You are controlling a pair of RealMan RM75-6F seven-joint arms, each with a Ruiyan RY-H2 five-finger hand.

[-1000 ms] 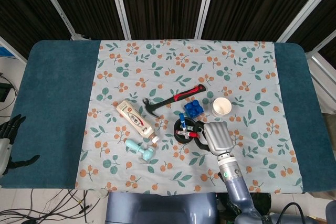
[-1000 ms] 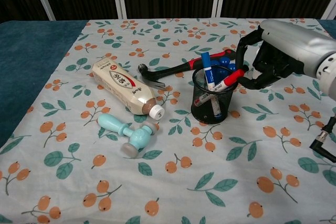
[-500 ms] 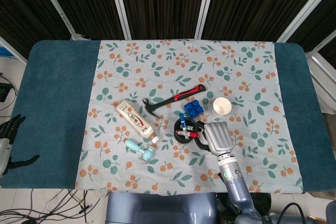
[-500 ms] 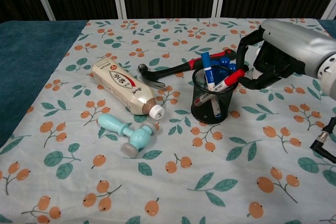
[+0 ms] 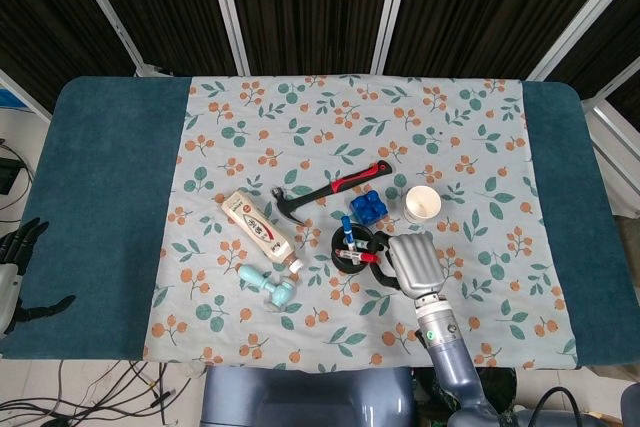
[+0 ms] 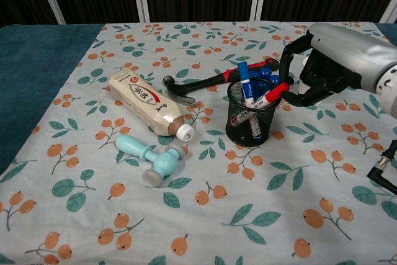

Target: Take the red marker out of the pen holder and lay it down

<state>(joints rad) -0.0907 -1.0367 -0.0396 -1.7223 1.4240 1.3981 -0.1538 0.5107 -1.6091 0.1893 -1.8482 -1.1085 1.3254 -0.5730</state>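
Left hand [image 5: 15, 272]: at the far left edge of the head view, over the tabletop's left end; dark fingers spread apart, nothing in them.
Tabletop [image 5: 110, 207]: teal surface, its middle covered by a pale cloth [image 6: 205, 228] printed with leaves and orange berries.
Bottle [image 6: 144, 104]: cream with a red label, lying on its side on the cloth, brown neck and white cap pointing toward the near edge.
Toy hammer [image 6: 149, 158]: light blue, lying flat just in front of the bottle's cap.
Claw hammer [image 6: 205, 85]: black and red handle, lying behind the pen holder, head toward the bottle.
Pen holder [image 6: 250, 116]: black mesh cup standing upright near the cloth's middle, just left of the right hand.
Blue marker [image 6: 245, 86]: stands in the holder, blue cap up, leaning slightly.
Red marker [image 6: 268, 96]: in the holder, tilted to the right, its red cap sticking out over the rim.
Blue block [image 5: 368, 207]: behind the holder, next to the hammer handle.
Paper cup [image 5: 422, 204]: white, upright, right of the blue block.
Right hand [image 6: 322, 69]: silver back with black fingers curled toward the holder; fingertips [image 6: 291, 94] pinch the red cap of the red marker.
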